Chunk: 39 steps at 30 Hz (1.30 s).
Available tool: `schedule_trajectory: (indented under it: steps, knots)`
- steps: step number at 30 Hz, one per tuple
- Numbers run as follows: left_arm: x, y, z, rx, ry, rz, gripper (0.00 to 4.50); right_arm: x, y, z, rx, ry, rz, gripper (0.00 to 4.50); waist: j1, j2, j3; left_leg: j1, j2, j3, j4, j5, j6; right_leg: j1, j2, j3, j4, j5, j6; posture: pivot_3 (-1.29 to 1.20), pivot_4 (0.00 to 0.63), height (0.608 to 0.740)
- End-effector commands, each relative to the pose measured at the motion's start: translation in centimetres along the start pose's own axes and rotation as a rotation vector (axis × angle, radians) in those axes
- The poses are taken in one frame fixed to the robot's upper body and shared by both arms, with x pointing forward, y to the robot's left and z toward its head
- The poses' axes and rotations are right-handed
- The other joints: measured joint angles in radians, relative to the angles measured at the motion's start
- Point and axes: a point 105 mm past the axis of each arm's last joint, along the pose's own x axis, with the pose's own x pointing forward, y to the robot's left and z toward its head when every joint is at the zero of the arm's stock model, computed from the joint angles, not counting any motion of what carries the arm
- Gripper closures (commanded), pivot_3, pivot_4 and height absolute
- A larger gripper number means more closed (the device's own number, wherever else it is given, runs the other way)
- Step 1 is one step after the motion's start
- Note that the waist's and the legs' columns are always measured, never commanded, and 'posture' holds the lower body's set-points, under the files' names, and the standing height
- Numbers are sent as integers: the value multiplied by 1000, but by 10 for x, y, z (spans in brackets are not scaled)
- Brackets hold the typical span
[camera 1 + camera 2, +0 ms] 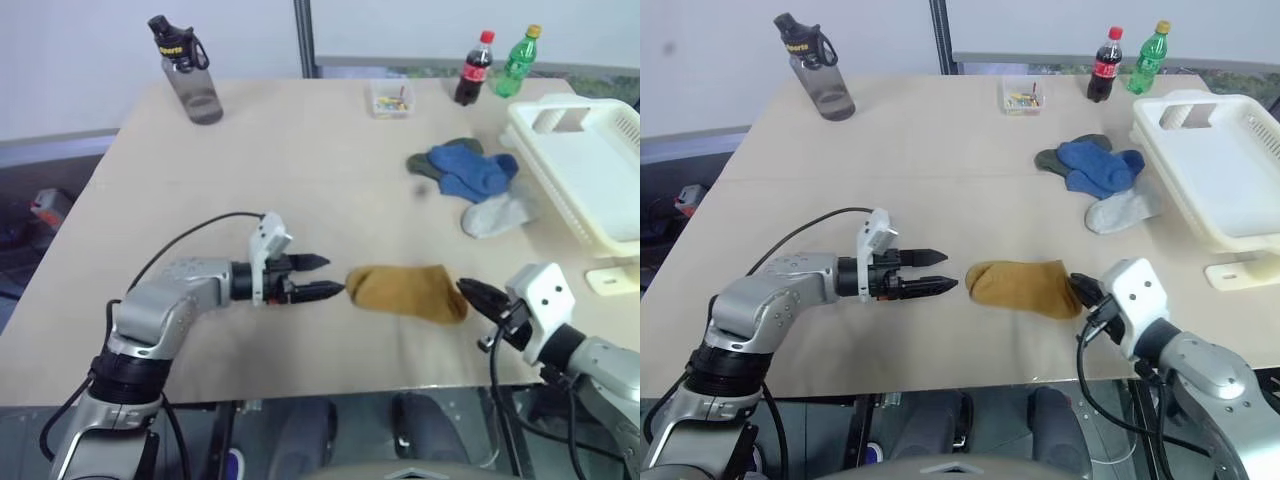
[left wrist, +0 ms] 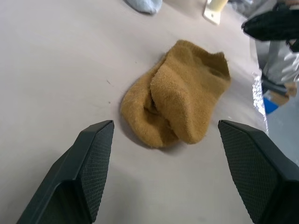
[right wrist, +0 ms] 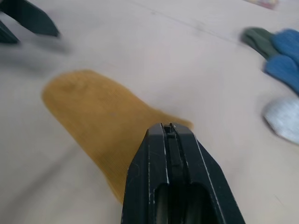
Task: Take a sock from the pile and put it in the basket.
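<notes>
So the mustard sock is lying flat on the table near the front edge, well apart from the pile of blue, dark green and grey socks further back by the basket. Its long axis runs pretty much side to side across the table, one end pointing at the left gripper and the other at the right gripper. In the left wrist view it looks a bit folded over on itself. The left gripper's fingers are spread apart, tips just beside the sock's left end with nothing between them. The right gripper sits at the sock's other end with its fingers pressed together; I can't tell if it's pinching any fabric. The basket is off to the right, tilted.
</notes>
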Motion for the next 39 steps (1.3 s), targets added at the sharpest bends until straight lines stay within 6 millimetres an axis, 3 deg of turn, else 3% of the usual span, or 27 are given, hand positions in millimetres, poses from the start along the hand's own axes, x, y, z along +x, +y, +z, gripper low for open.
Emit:
schedule_trajectory:
  steps: [1,5,8,13,20,27,34,39]
  knots:
    - [8,0,-6,-40,10,-23,680,19,6,-16,11,19,56,4450,0,0,0,0,0,0,0,0,0,0,0,0,0,0,0,0,150,740]
    - [26,2,-16,-89,98,-38,680,37,8,-52,7,109,105,4450,9,-1,-1,0,-1,-1,0,0,0,1,0,-1,0,0,0,0,150,740]
    - [34,-1,-21,-138,153,-62,680,40,9,-63,-9,138,122,4450,5,-1,-2,2,-2,0,0,0,0,2,0,0,0,0,0,0,150,740]
    - [46,-10,-17,-148,187,-118,680,41,12,-58,-15,115,132,4450,3,-1,-3,6,-1,0,0,0,0,5,0,0,0,0,0,0,150,740]
    - [48,-36,12,-237,119,-333,680,41,11,-48,-7,86,116,4450,2,-1,-3,5,-1,0,0,0,0,4,1,1,1,0,0,0,150,740]
    - [70,-55,42,-152,20,-478,680,34,13,-41,-19,90,111,4450,2,-1,-3,4,-1,0,0,0,0,4,1,1,0,0,0,0,150,740]
    - [107,-67,42,-118,12,-563,680,32,13,-38,-12,84,90,4450,4,-1,-3,4,-2,0,0,0,0,4,1,1,0,0,0,0,150,740]
    - [142,-61,24,-158,86,-500,680,16,21,-23,-55,68,93,4450,7,0,-3,3,-2,0,0,0,0,4,1,0,0,0,0,0,150,740]
